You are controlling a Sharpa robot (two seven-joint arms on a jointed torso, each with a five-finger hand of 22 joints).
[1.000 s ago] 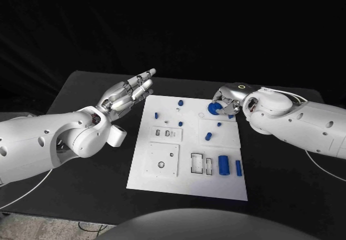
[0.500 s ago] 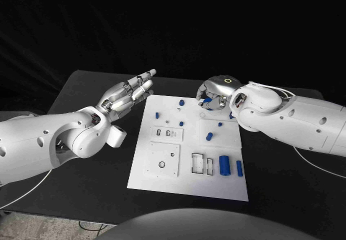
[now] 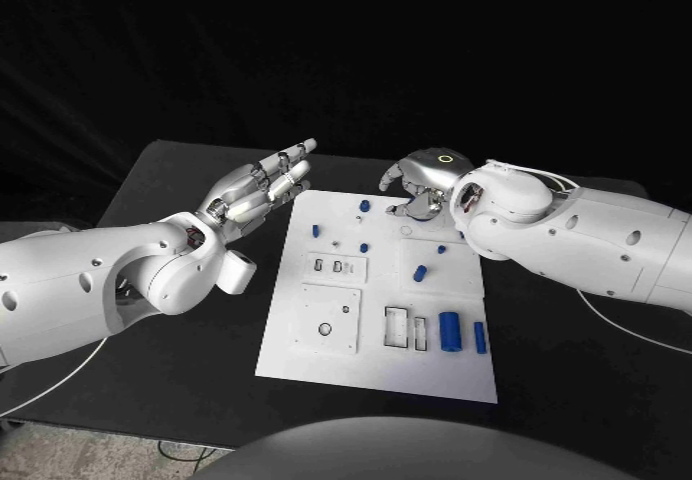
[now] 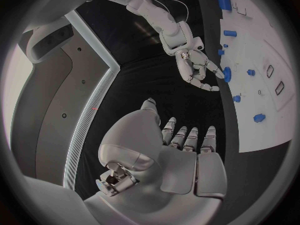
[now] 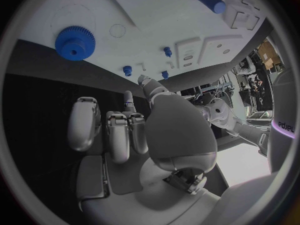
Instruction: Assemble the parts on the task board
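The right hand point(image 3: 418, 182), fingers apart and holding nothing, hovers near the blue gear point(image 5: 75, 42) lying on the task board point(image 3: 378, 355), so the next move calls for gripping that gear, while the left hand point(image 3: 260, 190) waits flat and empty

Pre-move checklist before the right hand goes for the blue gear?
1. Is the right hand empty? Ok, it holds nothing and its fingers are apart.
2. Is the blue gear free? Ok, it lies flat on the task board, apart from that hand.
3. Is the gear seated on a peg? Cannot tell.
4. Is the left hand out of the way? Ok, it is open and beside the board.
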